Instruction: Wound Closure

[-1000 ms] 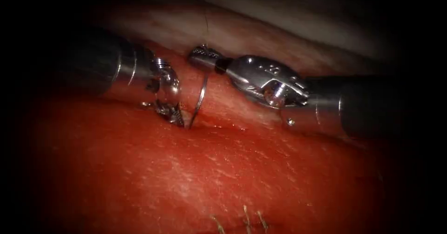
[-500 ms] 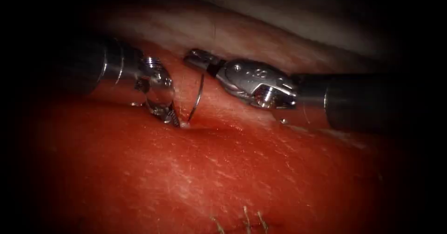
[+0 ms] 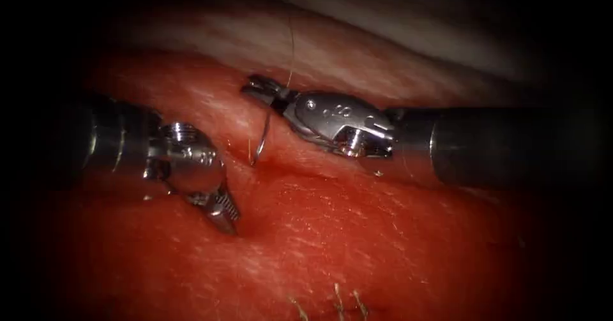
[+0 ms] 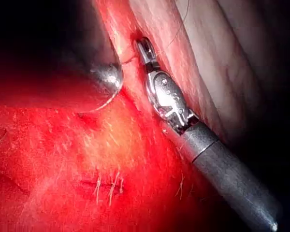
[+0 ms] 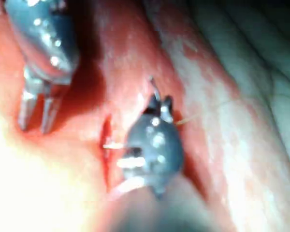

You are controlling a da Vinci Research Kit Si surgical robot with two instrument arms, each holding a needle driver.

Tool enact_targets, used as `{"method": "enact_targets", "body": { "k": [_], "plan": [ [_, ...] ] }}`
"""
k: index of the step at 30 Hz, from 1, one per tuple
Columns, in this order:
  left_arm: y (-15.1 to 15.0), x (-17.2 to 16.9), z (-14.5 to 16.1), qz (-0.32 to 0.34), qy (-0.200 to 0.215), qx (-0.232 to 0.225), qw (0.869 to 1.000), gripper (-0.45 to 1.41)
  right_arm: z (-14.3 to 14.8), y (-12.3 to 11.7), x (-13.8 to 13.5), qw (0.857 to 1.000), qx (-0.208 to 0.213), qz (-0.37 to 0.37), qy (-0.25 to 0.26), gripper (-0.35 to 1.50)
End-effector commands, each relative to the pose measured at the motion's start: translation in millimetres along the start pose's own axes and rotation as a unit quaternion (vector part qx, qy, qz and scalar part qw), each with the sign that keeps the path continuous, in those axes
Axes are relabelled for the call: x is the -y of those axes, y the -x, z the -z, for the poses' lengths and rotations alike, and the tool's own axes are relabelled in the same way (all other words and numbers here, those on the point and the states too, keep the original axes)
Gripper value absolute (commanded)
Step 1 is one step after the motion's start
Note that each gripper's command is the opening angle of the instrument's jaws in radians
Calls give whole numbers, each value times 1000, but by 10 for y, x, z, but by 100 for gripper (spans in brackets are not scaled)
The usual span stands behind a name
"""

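Endoscope view first: the right tool is reaching in over the tissue, its jaws clamping the needle at the curve's upper, thread end. The needle is hanging down from the jaws, with its point sitting at the tissue surface beside the cut. Whether the point is touching or slightly buried is hard to make out. The thread is running up from the jaws and fading into the dark. The left tool is lying well apart from the needle, lower and to the left, with its tip pressing on the tissue. Its jaws are showing edge-on, so the gap between them is unclear, and both shafts are fading into shadow. Short pale strands are sticking out of the tissue and are being cut off by the edge.

Left wrist view: the left tool's rounded wrist is hiding its own jaws. The right tool is showing along its whole length, with the needle as a faint line at its tip and the thread trailing over pale tissue. The pale strands are showing in full.

Right wrist view: the left tool is showing its jaws as two separate prongs, slightly parted and gripping nothing, which settles what the endoscope leaves unclear. The right tool is covering most of the needle. The cut is appearing as a dark slit beside it.
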Motion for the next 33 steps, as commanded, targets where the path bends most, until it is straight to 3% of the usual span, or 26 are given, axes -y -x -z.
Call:
{"method": "enact_targets", "body": {
  "k": [1,22,33],
  "plan": [
    [-1,0,-10,-1,0,2,1000,29,-10,-2,2,1000,-2,0,0,-35],
    [16,13,-9,-4,-49,-50,998,21,0,-7,18,1000,4,-2,-14,-35],
    [29,13,-17,-5,-50,-50,997,17,-1,-10,26,997,2,-78,-13,-35]
  ]
}}
